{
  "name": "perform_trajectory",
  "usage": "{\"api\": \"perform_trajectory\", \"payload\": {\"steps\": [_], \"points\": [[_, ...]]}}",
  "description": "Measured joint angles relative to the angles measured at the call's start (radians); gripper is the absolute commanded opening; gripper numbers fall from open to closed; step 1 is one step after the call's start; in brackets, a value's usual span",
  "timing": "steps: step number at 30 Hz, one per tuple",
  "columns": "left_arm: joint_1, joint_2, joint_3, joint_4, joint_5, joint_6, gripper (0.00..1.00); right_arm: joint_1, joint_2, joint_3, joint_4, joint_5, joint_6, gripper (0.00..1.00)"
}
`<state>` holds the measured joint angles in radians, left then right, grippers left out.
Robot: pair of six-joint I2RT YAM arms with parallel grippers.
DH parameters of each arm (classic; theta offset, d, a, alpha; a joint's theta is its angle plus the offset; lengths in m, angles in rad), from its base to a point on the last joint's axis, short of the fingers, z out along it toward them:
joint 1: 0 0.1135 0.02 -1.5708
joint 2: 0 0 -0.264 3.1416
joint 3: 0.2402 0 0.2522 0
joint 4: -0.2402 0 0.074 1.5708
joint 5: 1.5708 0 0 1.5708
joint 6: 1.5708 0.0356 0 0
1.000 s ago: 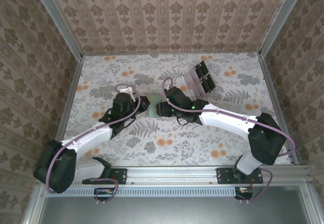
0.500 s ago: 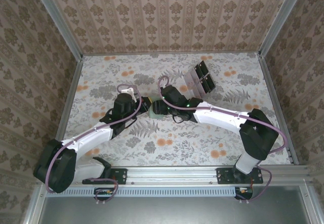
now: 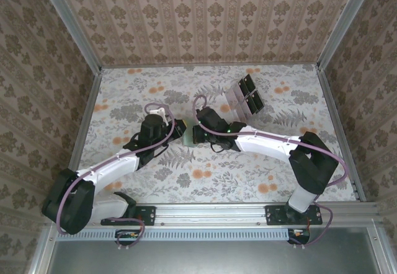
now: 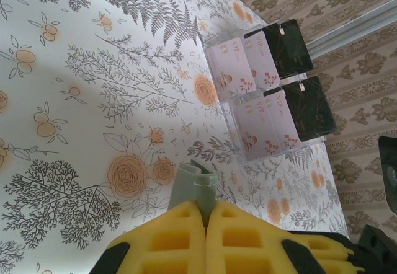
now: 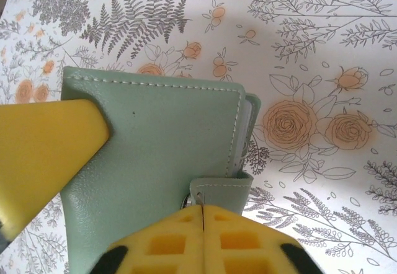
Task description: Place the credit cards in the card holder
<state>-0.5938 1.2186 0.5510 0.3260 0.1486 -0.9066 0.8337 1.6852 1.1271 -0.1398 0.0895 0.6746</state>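
- The left fingers (image 4: 200,217) are pinched tight on one edge of the green holder (image 5: 155,137). You can see this low in the middle of the left wrist picture.
- The right fingers (image 5: 208,221) are squeezed together too. They grip the little flap (image 5: 220,187) on the holder's side, at the bottom of the right wrist picture.
- From above, the holder is in the middle of the picture, between both sets of fingers. It is held up in the air, well over the flowery worktop (image 3: 205,181).
- The holder looks closed, so I think the step now is opening it.
- Next, the right fingers likely need to pull the flap open gently while the left ones keep the holder steady.
- Farther off, toward the upper right, the pink-white cards (image 4: 239,69) stand in a clear rack (image 3: 248,100), well apart from the holder. No fingers hold a card yet.
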Motion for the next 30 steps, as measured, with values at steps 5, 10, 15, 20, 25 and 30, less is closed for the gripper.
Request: {"api": "perform_trajectory", "payload": {"steps": [5,10,15,20,25,30], "points": [[0.000,0.002,0.000,0.003,-0.006,0.000,0.00,-0.038,-0.023,-0.060,-0.005,0.002,0.007,0.00],[0.000,0.006,0.000,0.005,-0.012,0.000,0.00,-0.079,-0.052,-0.103,-0.029,0.009,0.010,0.00],[0.000,0.036,0.000,0.004,-0.018,0.003,0.00,-0.079,-0.082,-0.106,-0.022,-0.025,0.006,0.00],[0.000,0.089,-0.008,0.009,-0.025,0.021,0.03,-0.079,-0.085,-0.106,-0.016,-0.102,0.006,0.00],[0.000,0.165,-0.039,0.023,-0.037,0.045,0.40,-0.078,-0.085,-0.106,0.003,-0.167,0.008,0.00],[0.000,0.200,-0.067,0.023,-0.048,0.059,0.60,-0.077,-0.086,-0.106,0.024,-0.205,0.011,0.00]]}}
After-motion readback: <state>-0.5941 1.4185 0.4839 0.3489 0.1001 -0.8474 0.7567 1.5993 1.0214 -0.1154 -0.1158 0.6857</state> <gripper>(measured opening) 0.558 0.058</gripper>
